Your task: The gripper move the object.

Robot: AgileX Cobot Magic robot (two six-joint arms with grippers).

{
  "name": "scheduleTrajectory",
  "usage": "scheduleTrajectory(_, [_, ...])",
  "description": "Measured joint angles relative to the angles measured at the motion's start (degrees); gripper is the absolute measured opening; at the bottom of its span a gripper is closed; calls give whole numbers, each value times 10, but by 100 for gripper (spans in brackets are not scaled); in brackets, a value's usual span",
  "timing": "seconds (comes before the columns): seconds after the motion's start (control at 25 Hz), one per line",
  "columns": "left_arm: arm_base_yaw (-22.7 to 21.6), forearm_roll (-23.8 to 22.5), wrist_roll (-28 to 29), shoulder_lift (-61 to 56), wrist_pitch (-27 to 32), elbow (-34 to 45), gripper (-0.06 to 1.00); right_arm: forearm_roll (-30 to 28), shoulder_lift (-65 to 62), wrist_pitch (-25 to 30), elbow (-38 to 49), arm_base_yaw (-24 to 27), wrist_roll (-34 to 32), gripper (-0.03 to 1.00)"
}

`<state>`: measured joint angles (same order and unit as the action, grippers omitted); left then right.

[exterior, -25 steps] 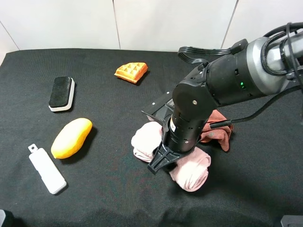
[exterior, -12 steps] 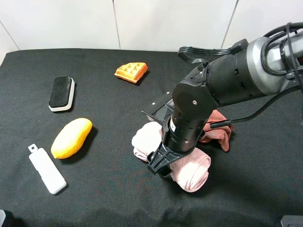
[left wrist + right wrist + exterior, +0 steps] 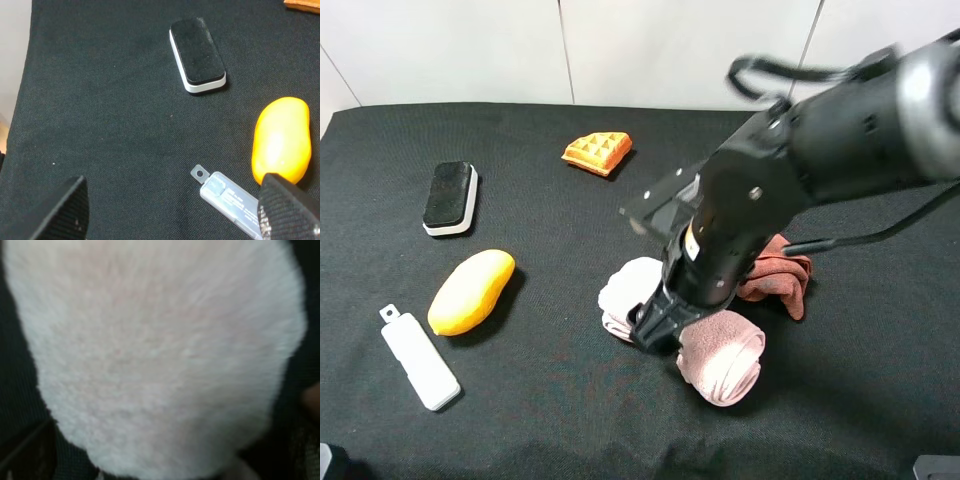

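Observation:
A pink rolled towel (image 3: pixel 725 355) lies on the black table, right of the middle, and fills the right wrist view (image 3: pixel 160 355). My right gripper (image 3: pixel 658 327) is over the towel's middle. Its dark fingers (image 3: pixel 25 455) show only at the far edges of the wrist view, spread wide either side of the towel. My left gripper (image 3: pixel 170 220) is open and empty, hovering above the table's left side; its fingertips (image 3: pixel 65 210) frame the white stick and the mango. It is out of the exterior view.
A dark red cloth (image 3: pixel 780 275) lies behind the towel, partly under the right arm. An orange waffle (image 3: pixel 598 151) is at the back. A black eraser (image 3: pixel 450 196), a yellow mango (image 3: pixel 471 291) and a white stick (image 3: pixel 418 360) lie at the left.
The right gripper opened wider and rose a little over the pink towel as the arm above it swung up and back, now blurred. The towel has barely shifted. The other things have not moved.

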<state>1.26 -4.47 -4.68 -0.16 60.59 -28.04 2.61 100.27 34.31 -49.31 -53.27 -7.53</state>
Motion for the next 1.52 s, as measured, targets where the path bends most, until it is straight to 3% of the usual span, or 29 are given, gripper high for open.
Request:
scheduleTrajectory(0.36, [0, 0, 0, 0, 0, 0, 73, -32, -119, 73, 0, 70, 0, 69])
scheduleTrajectory(1.04, [0, 0, 0, 0, 0, 0, 73, -71, -399, 222, 0, 280, 40, 69])
scheduleTrajectory(1.52, [0, 0, 0, 0, 0, 0, 73, -144, -599, 330, 0, 324, 14, 69])
